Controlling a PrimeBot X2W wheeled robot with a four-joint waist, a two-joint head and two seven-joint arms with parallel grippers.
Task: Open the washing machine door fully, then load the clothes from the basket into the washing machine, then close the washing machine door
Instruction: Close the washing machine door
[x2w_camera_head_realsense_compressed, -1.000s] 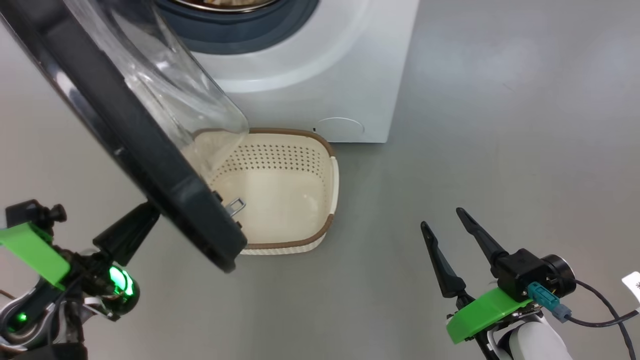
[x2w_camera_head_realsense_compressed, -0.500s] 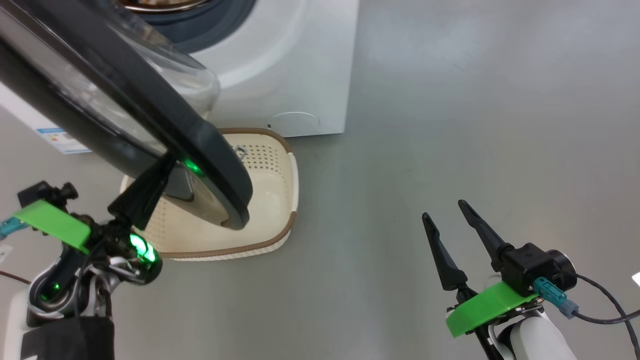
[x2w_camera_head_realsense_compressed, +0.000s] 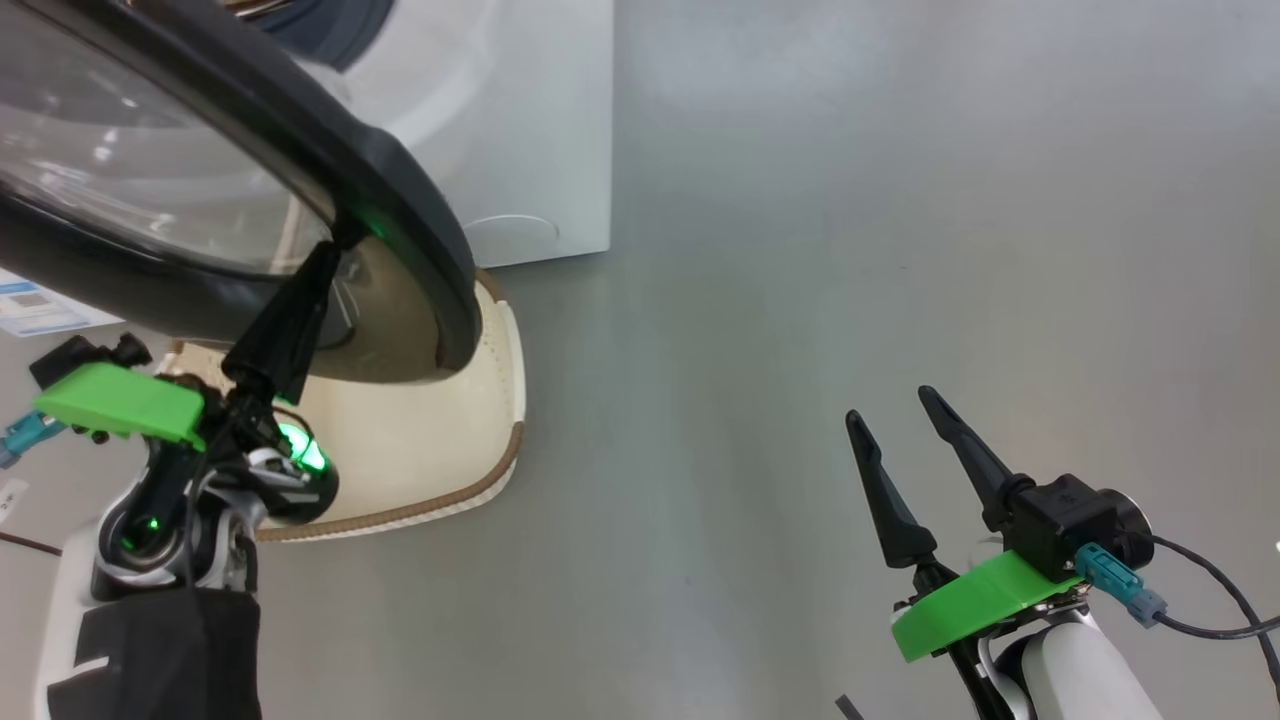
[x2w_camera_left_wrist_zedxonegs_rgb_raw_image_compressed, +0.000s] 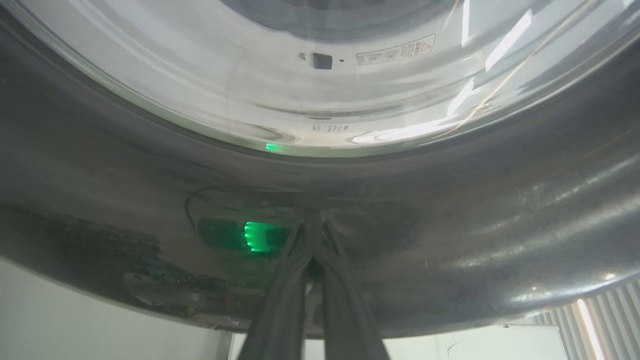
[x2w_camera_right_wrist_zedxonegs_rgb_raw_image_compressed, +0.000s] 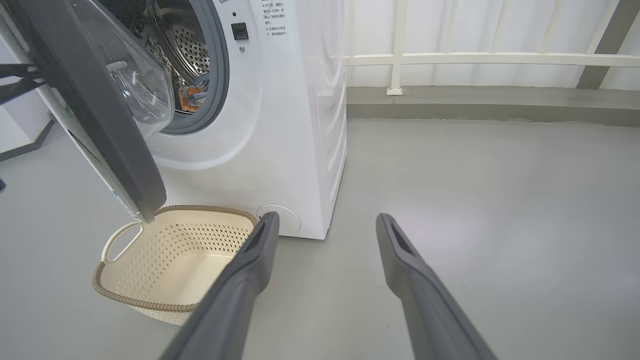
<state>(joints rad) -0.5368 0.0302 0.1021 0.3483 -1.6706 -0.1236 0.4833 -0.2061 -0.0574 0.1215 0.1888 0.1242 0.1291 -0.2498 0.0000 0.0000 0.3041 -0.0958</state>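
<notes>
The washing machine door (x2w_camera_head_realsense_compressed: 400, 200) hangs partly open over the basket (x2w_camera_head_realsense_compressed: 498, 350), its black rim and glass bowl (x2w_camera_left_wrist_zedxonegs_rgb_raw_image_compressed: 320, 75) near me. My left gripper (x2w_camera_head_realsense_compressed: 335, 240) is shut, and its joined fingertips (x2w_camera_left_wrist_zedxonegs_rgb_raw_image_compressed: 314, 217) press on the door's glossy black rim. The white washing machine (x2w_camera_right_wrist_zedxonegs_rgb_raw_image_compressed: 300, 100) shows its steel drum (x2w_camera_right_wrist_zedxonegs_rgb_raw_image_compressed: 187, 40), with blue and orange clothes (x2w_camera_right_wrist_zedxonegs_rgb_raw_image_compressed: 192, 95) inside by the grey seal. The cream basket (x2w_camera_right_wrist_zedxonegs_rgb_raw_image_compressed: 200, 209) on the floor holds nothing. My right gripper (x2w_camera_head_realsense_compressed: 885, 400) hovers open over the floor right of the basket, its fingers (x2w_camera_right_wrist_zedxonegs_rgb_raw_image_compressed: 260, 250) wide apart.
Grey floor (x2w_camera_head_realsense_compressed: 800, 250) stretches to the right of the machine. A white railing (x2w_camera_right_wrist_zedxonegs_rgb_raw_image_compressed: 450, 59) and a low kerb run along the back wall. A label sticker (x2w_camera_head_realsense_compressed: 35, 305) shows on the machine at the far left.
The head camera has turned, so machine and basket sit further left in the picture. The door has swung from edge-on towards the machine, with my left fingers against its rim. The right gripper has moved sideways.
</notes>
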